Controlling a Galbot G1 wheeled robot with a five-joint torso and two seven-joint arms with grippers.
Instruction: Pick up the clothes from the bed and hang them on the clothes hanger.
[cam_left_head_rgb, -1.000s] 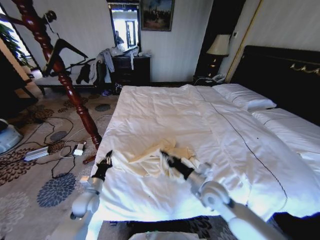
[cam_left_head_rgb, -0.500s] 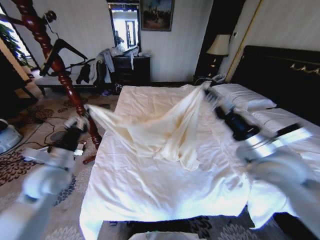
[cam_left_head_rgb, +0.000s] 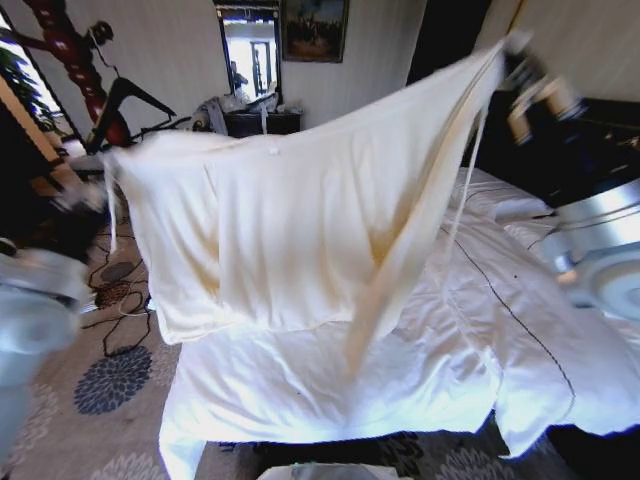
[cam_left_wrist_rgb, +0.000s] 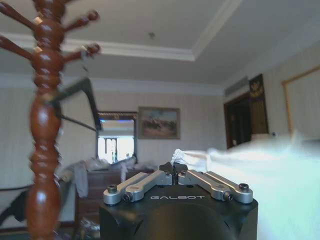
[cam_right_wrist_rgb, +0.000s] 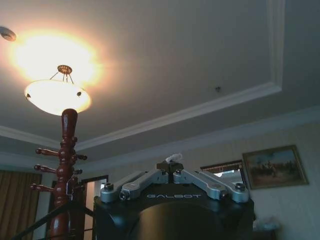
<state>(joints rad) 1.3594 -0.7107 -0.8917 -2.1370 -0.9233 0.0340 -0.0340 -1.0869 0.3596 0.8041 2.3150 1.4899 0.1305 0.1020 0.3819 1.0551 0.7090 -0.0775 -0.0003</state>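
Note:
The cream shirt (cam_left_head_rgb: 300, 230) hangs spread wide in the air above the bed (cam_left_head_rgb: 420, 390). It is stretched between my two grippers. My left gripper (cam_left_head_rgb: 98, 180) is shut on its left corner, low at the left beside the wooden pole (cam_left_head_rgb: 75, 60). In the left wrist view the left gripper (cam_left_wrist_rgb: 173, 167) pinches a fold of the shirt (cam_left_wrist_rgb: 270, 165). My right gripper (cam_left_head_rgb: 518, 55) holds the other end high at the right. In the right wrist view the right gripper (cam_right_wrist_rgb: 170, 167) has a cream tuft between its shut fingers. The black clothes hanger (cam_left_head_rgb: 128, 100) hangs on the pole.
The dark headboard (cam_left_head_rgb: 600, 150) rises at the right. Cables (cam_left_head_rgb: 115, 300) lie on the patterned carpet left of the bed. A dark dresser (cam_left_head_rgb: 255, 118) draped with grey garments stands at the far wall under a mirror (cam_left_head_rgb: 250, 50).
Both grippers rose and moved apart, lifting the shirt off the bed. The shirt went from a crumpled heap to a wide sheet held in the air.

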